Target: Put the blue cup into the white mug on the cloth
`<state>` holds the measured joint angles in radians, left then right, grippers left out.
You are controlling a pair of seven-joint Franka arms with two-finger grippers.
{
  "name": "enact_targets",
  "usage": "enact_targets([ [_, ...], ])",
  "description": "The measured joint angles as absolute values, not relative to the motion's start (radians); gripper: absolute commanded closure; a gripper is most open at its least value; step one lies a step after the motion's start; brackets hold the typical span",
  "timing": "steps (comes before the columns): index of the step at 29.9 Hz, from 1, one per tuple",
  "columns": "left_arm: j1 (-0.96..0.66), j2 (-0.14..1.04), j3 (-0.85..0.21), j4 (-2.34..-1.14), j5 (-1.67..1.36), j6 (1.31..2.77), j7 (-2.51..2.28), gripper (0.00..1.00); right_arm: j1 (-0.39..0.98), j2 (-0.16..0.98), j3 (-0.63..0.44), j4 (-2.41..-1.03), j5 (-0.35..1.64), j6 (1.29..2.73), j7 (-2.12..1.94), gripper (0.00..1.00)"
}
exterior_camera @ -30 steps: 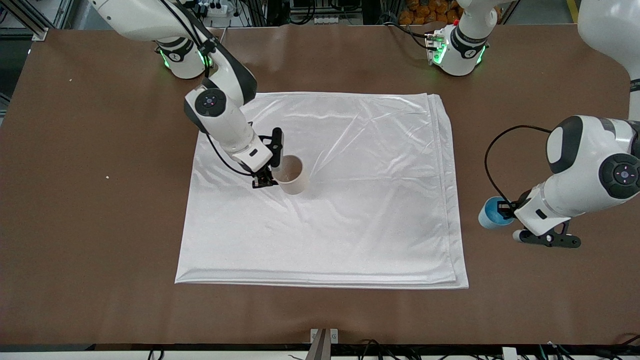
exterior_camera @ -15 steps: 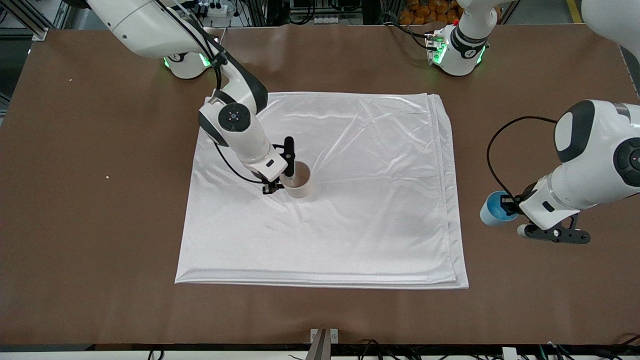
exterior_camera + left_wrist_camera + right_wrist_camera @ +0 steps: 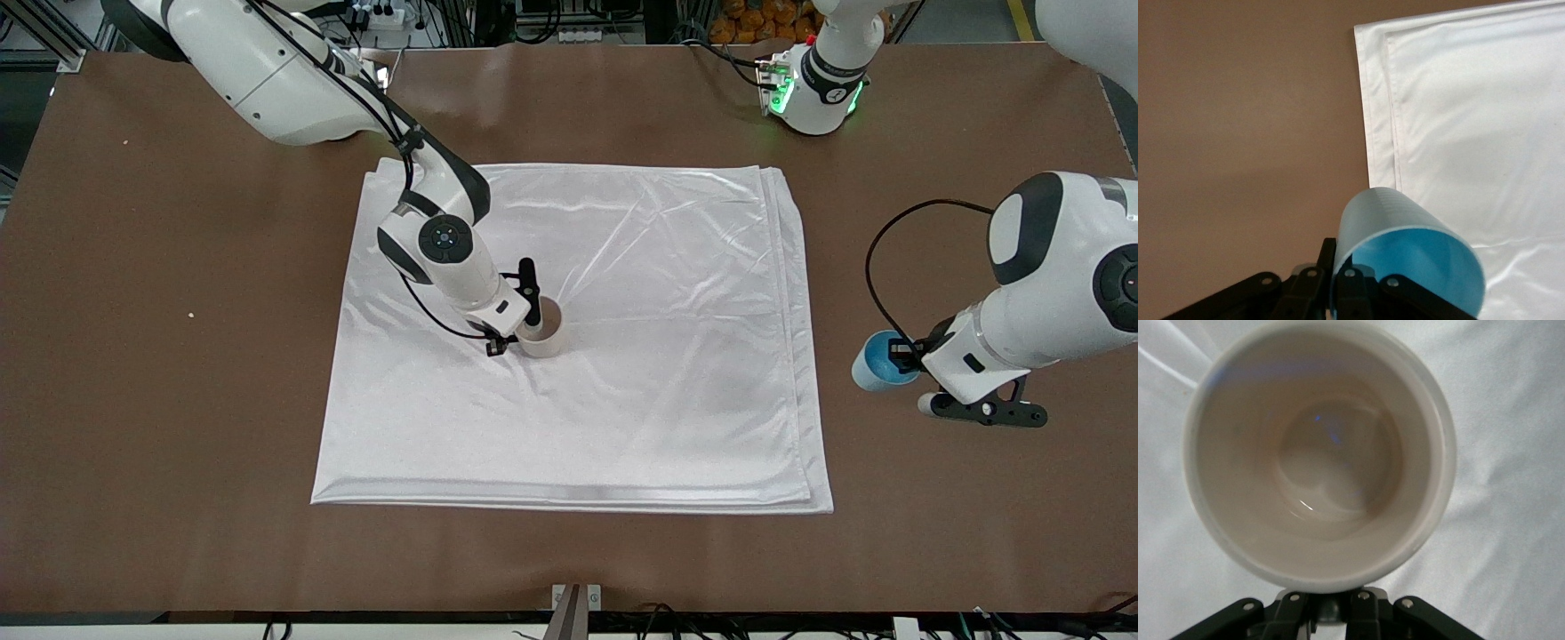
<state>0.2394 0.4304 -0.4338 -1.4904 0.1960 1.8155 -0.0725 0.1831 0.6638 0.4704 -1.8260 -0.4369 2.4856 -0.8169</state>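
The white mug [image 3: 544,329] is upright over the middle of the white cloth [image 3: 622,418], low at its surface; I cannot tell if it touches. My right gripper [image 3: 514,336] is shut on the mug at its handle side. In the right wrist view the mug [image 3: 1318,453] shows its beige inside above the gripper [image 3: 1331,608], with cloth [image 3: 1511,520] around it. My left gripper [image 3: 900,359] is shut on the rim of the blue cup [image 3: 874,361], held tilted over the brown table beside the cloth's edge. The left wrist view shows the cup [image 3: 1405,233], gripper [image 3: 1338,283] and cloth [image 3: 1485,120].
The brown table [image 3: 178,400] surrounds the cloth. Both arm bases [image 3: 813,84] stand along the table's edge farthest from the front camera. A cable loops from the left arm's wrist [image 3: 876,267].
My right arm has carried the mug toward the left arm's end of the cloth and lower. My left arm has shifted slightly with the blue cup.
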Motion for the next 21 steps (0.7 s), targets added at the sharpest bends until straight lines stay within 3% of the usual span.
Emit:
enact_targets([
  [7, 0.241, 0.43, -0.434, -1.49, 0.196, 1.807, -0.073, 1.0, 0.187, 0.664, 0.47, -1.823, -0.437, 2.485, -0.817, 0.62],
  [8, 0.241, 0.43, -0.434, -1.49, 0.196, 1.807, -0.073, 1.0, 0.188, 0.664, 0.47, -1.823, -0.437, 2.485, -0.817, 0.54],
  [12, 0.238, 0.43, -0.436, -1.49, 0.191, 1.807, -0.073, 1.0, 0.189, 0.664, 0.47, -1.822, -0.437, 2.485, -0.817, 0.0],
  [21, 0.236, 0.423, -0.45, -1.487, 0.149, 1.806, -0.073, 1.0, 0.186, 0.662, 0.469, -1.801, -0.437, 2.442, -0.817, 0.0],
])
